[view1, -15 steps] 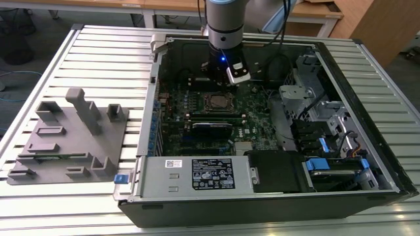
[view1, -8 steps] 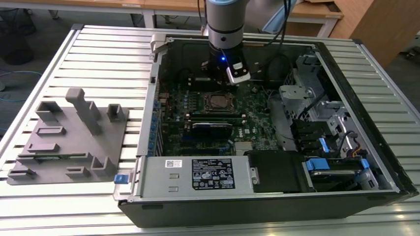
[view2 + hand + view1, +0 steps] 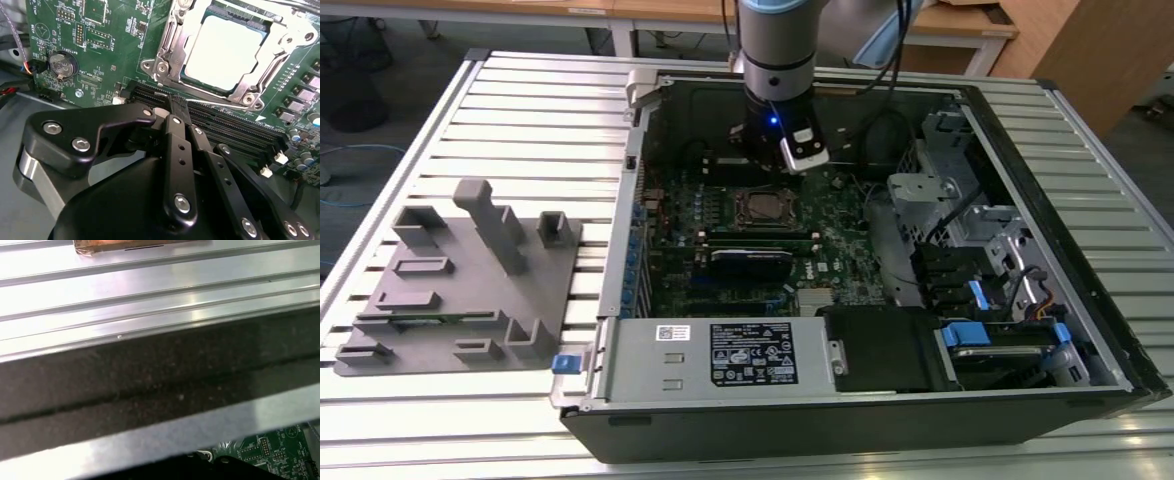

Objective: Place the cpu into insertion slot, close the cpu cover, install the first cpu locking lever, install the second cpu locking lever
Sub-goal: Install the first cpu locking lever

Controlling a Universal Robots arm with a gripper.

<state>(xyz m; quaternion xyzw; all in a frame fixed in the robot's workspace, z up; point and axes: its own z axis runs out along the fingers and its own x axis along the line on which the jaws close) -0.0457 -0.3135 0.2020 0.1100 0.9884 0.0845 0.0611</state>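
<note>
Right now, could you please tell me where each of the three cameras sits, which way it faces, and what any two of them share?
Exterior view: off the arm, above, looking down into the open black computer case on the slatted aluminium table; the arm shows.
Second wrist view: on the arm, facing the silver-grey square cpu under its silver metal cpu cover; the black gripper shows.
First wrist view: facing the case wall and table slats.
Shared: the green motherboard appears in all three.

A robotics lab or workshop: an opened desktop computer case (image 3: 854,300) lies on a ribbed aluminium-profile table (image 3: 520,100) beside a grey fixture tray (image 3: 460,285), with a robot arm (image 3: 774,50) above and wooden desks (image 3: 654,15) (cables trailing on the floor) behind.
</note>
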